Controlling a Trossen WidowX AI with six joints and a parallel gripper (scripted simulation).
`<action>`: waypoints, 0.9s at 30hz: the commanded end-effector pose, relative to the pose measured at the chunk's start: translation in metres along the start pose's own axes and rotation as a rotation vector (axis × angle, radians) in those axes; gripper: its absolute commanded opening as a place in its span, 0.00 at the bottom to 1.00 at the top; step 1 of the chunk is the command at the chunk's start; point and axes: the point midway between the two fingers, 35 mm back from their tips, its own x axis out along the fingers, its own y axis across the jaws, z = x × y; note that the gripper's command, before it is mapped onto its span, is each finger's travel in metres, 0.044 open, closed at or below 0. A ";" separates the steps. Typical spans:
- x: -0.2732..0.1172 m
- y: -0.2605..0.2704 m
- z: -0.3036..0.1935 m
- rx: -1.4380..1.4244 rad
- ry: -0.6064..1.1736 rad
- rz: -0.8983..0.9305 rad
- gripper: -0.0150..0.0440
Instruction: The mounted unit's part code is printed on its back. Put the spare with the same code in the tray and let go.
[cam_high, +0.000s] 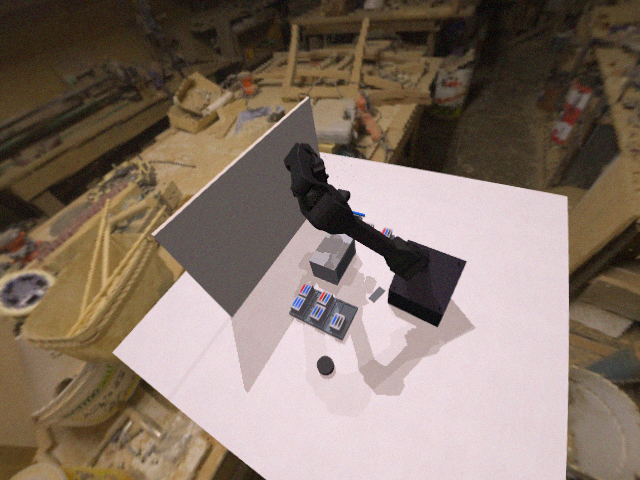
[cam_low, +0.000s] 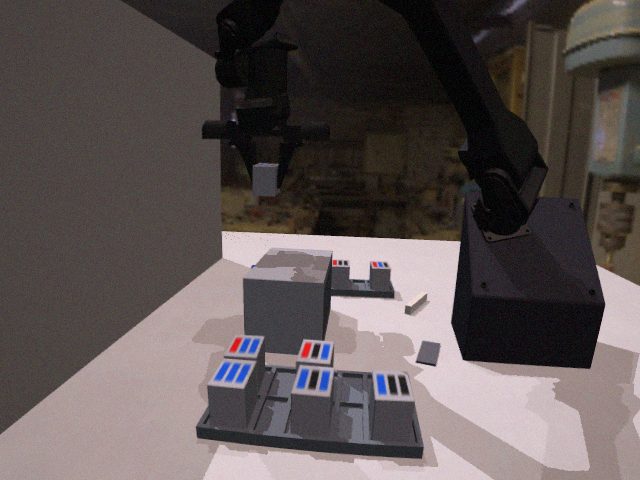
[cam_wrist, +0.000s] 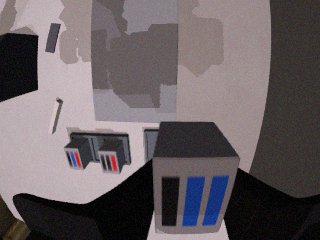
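High above the table, the hand (cam_low: 266, 178) (cam_wrist: 187, 164) clamps a striped block (cam_low: 265, 179) (cam_wrist: 196, 195), fingers partly apart.

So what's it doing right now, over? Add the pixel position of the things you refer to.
End effector (cam_low: 266, 180) (cam_wrist: 187, 164) shut on striped block (cam_low: 265, 180) (cam_wrist: 195, 195), held aloft. Large gray box (cam_high: 330, 258) (cam_low: 286, 304) (cam_wrist: 135, 65) stands below; avoid dipping early. Code match unconfirmed.

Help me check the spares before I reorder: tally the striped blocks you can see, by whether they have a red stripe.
Blocks with a red stripe: 4
Blocks without red, including the one held in the tool: 4
Total in view: 8
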 end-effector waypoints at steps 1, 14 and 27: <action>0.003 -0.002 -0.021 -0.006 0.002 0.002 0.25; 0.019 0.002 -0.088 -0.020 -0.015 0.004 0.25; 0.031 0.009 -0.122 -0.027 -0.025 0.003 0.25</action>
